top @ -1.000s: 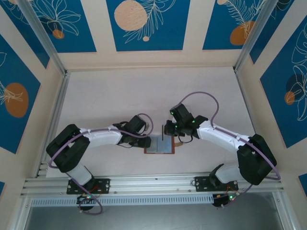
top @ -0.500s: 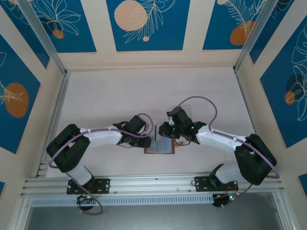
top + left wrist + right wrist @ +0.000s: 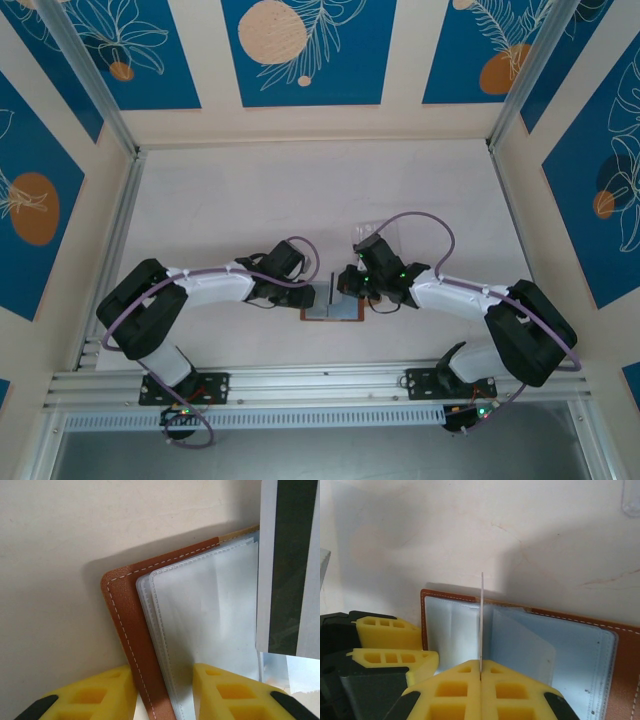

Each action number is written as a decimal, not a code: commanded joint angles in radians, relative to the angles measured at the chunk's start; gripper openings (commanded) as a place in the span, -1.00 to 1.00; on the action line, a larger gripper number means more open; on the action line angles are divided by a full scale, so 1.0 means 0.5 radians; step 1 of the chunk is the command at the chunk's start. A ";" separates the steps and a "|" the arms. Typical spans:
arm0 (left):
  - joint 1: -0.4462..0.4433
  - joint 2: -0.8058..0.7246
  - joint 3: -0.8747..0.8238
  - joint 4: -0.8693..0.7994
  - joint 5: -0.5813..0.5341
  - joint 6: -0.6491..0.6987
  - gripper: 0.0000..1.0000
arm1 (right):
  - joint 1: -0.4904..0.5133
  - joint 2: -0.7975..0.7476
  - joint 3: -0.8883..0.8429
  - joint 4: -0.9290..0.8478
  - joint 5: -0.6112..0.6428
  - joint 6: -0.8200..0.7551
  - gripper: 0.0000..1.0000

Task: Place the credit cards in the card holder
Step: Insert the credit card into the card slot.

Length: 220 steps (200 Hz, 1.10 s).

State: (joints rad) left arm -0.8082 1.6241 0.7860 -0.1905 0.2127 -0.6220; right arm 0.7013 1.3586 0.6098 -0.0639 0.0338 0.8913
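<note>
Brown leather card holder lies open; right gripper pinches a credit card edge-on above it, left gripper at 9 o'clock sits part open over its edge.

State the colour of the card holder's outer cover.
Brown leather with pale stitching along the edge of the card holder, clearest in the left wrist view.

A pale table lies under everything, with faint reddish scratches in the right wrist view. Around it stand cream walls with blue panels showing orange circles and white leaves. A metal rail runs along the near edge.
</note>
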 commanded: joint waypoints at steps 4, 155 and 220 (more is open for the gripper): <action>-0.029 0.165 -0.089 -0.017 0.063 0.013 -0.35 | 0.018 -0.038 -0.030 0.031 0.043 0.021 -1.00; -0.032 0.154 -0.087 -0.027 0.059 0.008 -0.35 | 0.033 -0.006 -0.171 0.237 -0.073 0.113 -1.00; -0.031 0.167 -0.078 -0.033 0.056 0.014 -0.36 | 0.066 -0.038 -0.303 0.202 -0.055 0.132 -1.00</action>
State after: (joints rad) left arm -0.8082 1.6241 0.7860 -0.1905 0.2150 -0.6220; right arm 0.7158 1.3567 0.4969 0.0975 0.0101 0.9516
